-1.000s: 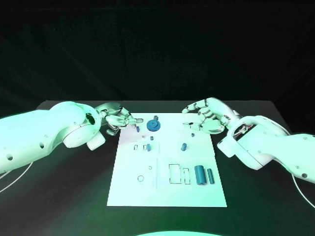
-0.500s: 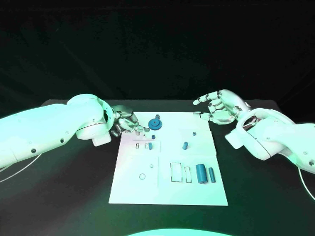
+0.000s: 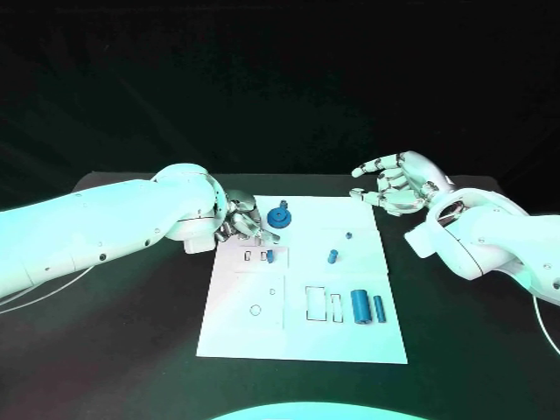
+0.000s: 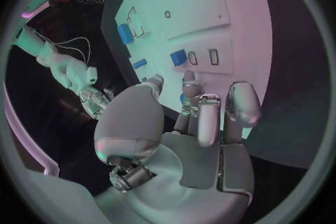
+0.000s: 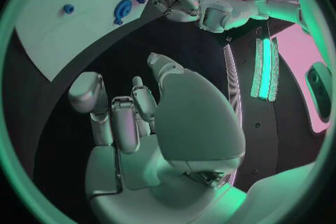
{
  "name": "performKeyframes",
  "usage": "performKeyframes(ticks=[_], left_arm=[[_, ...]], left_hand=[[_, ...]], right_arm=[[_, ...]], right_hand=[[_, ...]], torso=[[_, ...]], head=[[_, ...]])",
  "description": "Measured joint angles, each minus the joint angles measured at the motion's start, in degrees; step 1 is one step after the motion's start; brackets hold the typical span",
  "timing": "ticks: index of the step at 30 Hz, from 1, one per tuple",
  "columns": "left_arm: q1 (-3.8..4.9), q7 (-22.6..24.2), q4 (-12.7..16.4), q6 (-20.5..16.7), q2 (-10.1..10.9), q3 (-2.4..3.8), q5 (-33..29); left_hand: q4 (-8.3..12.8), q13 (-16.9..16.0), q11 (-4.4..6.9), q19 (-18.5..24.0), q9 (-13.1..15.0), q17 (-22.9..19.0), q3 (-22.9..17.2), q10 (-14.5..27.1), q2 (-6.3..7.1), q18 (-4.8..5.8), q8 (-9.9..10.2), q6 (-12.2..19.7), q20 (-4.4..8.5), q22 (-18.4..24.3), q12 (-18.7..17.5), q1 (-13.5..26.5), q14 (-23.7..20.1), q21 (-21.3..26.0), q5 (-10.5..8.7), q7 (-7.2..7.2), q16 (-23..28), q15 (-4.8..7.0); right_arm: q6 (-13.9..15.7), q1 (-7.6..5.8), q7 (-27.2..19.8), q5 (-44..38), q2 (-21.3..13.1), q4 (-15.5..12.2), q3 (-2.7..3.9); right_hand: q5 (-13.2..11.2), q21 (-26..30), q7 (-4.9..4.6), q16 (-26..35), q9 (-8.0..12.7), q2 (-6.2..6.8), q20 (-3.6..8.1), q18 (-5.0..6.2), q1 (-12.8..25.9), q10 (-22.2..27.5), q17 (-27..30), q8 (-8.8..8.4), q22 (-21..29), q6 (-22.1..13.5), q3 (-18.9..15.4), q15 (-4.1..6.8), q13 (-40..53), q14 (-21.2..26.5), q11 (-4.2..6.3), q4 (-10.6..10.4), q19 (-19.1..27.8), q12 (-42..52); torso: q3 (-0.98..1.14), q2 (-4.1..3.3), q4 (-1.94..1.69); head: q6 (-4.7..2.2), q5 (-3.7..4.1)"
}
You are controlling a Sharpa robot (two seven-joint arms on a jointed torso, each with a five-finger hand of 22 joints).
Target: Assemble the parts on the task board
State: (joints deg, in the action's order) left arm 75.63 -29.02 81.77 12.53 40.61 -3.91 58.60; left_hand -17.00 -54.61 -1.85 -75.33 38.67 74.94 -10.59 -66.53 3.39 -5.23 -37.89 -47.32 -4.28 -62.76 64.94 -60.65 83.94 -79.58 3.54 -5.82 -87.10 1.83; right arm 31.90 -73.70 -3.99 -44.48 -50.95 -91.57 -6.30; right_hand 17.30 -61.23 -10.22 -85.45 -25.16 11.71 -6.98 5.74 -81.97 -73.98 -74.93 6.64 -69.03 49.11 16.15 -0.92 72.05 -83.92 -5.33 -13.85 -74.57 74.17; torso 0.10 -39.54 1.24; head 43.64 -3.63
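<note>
The white task board (image 3: 303,337) lies in the middle of the table. A blue gear-like part (image 3: 279,216) stands near its far edge, also seen in the right wrist view (image 5: 122,10). Small blue pegs (image 3: 270,256) (image 3: 332,256) sit mid-board, and two blue cylinders (image 3: 359,307) lie at the near right. My left hand (image 3: 246,224) hovers over the board's far left corner beside the gear, fingers curled (image 4: 209,117); a blue speck shows between them, and whether it is held I cannot tell. My right hand (image 3: 400,184) is off the far right corner, fingers spread and empty (image 5: 129,117).
Black table (image 3: 457,350) surrounds the board on all sides. Empty rectangular slots (image 3: 314,305) and a small ring outline (image 3: 255,309) mark the board's near half. Both white forearms reach in over the table's left and right sides.
My left hand has moved right, from the board's edge to over its far left corner. My right hand has drawn back from the board to the right, and its fingers have spread.
</note>
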Motion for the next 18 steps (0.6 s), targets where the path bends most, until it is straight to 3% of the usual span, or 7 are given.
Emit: performKeyframes(ticks=[18], left_arm=[[0.06, -0.75, -1.36, 3.74, -1.59, -0.52, 0.90]], left_hand=[[0.00, 0.00, 0.00, 0.00, 0.06, -0.01, 0.00, -0.01, 0.00, -0.01, 0.00, 0.00, 0.00, 0.09, 0.00, 0.00, 0.00, -0.01, 0.00, 0.00, 0.00, 0.00]], right_arm=[[2.67, -0.05, -0.93, 2.47, 0.37, -0.32, -0.01]], right_hand=[[0.34, 0.59, 0.00, 0.32, -0.07, 0.00, 0.00, 0.00, 0.00, 0.00, 0.01, 0.23, 0.37, 0.00, 0.07, 0.00, -0.22, 0.00, 0.01, -0.38, 0.40, -0.20]], torso=[[0.06, -0.10, 0.19]], head=[[0.74, 0.38]])
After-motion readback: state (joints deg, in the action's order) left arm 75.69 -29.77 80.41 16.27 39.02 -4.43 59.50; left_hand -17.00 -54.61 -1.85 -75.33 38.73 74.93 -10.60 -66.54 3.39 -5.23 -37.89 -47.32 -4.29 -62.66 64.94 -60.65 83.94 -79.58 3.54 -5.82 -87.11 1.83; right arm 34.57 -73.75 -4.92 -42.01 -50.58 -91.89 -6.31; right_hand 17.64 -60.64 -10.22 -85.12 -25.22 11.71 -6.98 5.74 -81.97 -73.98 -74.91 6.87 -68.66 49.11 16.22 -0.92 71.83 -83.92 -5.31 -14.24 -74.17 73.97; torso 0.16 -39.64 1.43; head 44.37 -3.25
